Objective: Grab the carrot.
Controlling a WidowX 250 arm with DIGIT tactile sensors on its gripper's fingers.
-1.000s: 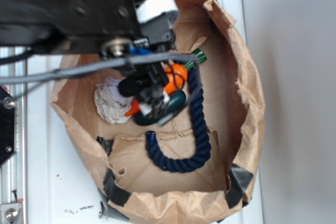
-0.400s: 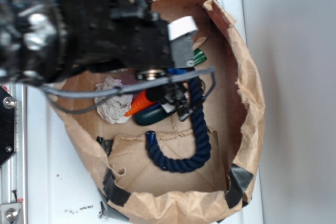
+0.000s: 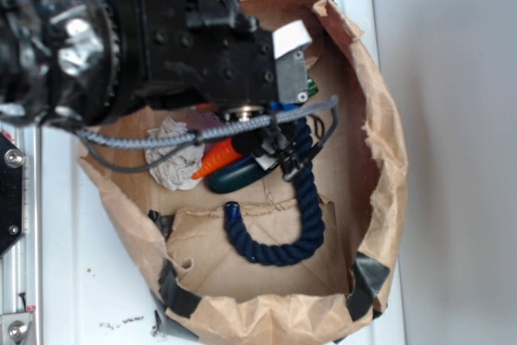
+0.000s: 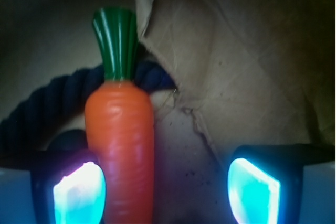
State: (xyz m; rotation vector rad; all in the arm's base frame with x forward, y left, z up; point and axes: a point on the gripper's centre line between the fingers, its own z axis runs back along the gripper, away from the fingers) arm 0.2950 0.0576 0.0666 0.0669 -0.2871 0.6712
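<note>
End effector [image 4: 167, 190]: two black fingers with glowing cyan pads [image 4: 79, 192], spread wide and holding nothing. In the wrist view the left pad sits just beside, possibly touching, the lower body of the glossy orange plastic carrot with the ridged green stem [image 4: 119, 140]; the right pad stands well apart from it, with bare paper between.

The carrot lies lengthwise between the fingers, off to the left side, stem pointing away from the camera. Behind the stem runs a thick navy blue twisted rope [image 4: 47, 108], curving past it (contact cannot be confirmed).

In the exterior view the black arm covers much of the crumpled brown paper bag [image 3: 380, 167] that carries all items. The carrot's pointed tip [image 3: 212, 161] shows beneath the arm, near the bag's centre, resting against a dark green rounded toy [image 3: 234, 175]. A crumpled white cloth [image 3: 171, 155] lies toward the bag's left edge. The rope [image 3: 311, 199] hooks toward the bag's lower edge. The bag sits on a white desk [image 3: 81, 280].
</note>
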